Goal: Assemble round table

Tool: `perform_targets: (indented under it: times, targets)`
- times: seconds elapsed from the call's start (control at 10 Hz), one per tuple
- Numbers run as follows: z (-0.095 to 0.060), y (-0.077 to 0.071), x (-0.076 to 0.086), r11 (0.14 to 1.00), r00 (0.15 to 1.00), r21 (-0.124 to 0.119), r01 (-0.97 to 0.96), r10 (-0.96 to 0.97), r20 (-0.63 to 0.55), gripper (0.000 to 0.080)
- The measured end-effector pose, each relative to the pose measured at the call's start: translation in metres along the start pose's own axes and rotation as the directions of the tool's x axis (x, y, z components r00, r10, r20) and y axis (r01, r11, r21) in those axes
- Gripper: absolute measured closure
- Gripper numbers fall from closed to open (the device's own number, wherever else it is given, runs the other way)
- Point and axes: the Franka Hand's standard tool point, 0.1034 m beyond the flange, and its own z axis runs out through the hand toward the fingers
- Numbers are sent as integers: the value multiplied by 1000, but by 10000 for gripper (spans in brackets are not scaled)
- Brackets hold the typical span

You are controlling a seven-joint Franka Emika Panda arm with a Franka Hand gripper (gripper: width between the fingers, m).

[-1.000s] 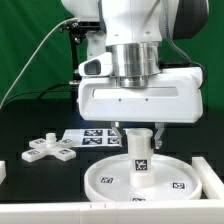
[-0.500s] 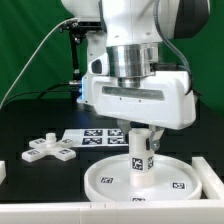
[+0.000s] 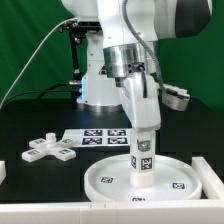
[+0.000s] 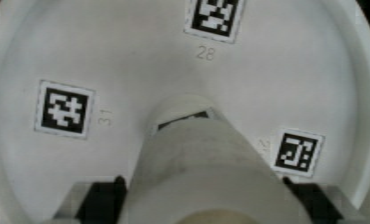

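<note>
The large round white disc (image 3: 103, 184) lies on the black table near the front, with square tags on its face. The short thick white cylinder (image 3: 142, 163) stands upright on the disc's centre, with a tag on its side. My gripper (image 3: 143, 140) reaches down from above and is shut on the cylinder's upper part. In the wrist view the cylinder (image 4: 207, 160) runs between my two dark fingers (image 4: 107, 196), with the disc (image 4: 111, 50) beneath it. The hub is visible below the cylinder. The small cross-shaped piece (image 3: 46, 150) lies on the table at the exterior view's left.
The marker board (image 3: 97, 137) lies flat behind the disc. White bars sit at the front edge (image 3: 40, 211), the left edge (image 3: 3, 171) and the right edge (image 3: 212, 176). A green backdrop stands behind the arm's base.
My hand has turned about its vertical axis from broadside to edge-on while gripping the cylinder. The cylinder stays upright at the disc's centre. The cross piece has not moved.
</note>
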Motion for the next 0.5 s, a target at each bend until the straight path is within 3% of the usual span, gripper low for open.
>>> perform_targets:
  times: [0.2, 0.3, 0.5]
  targets:
    - [1, 1, -1, 997, 997, -7, 78, -78, 2, 370]
    - [0, 2, -4, 979, 980, -44, 197, -196, 25, 204]
    - [-6, -4, -9, 854, 855, -56, 517, -513, 75, 159]
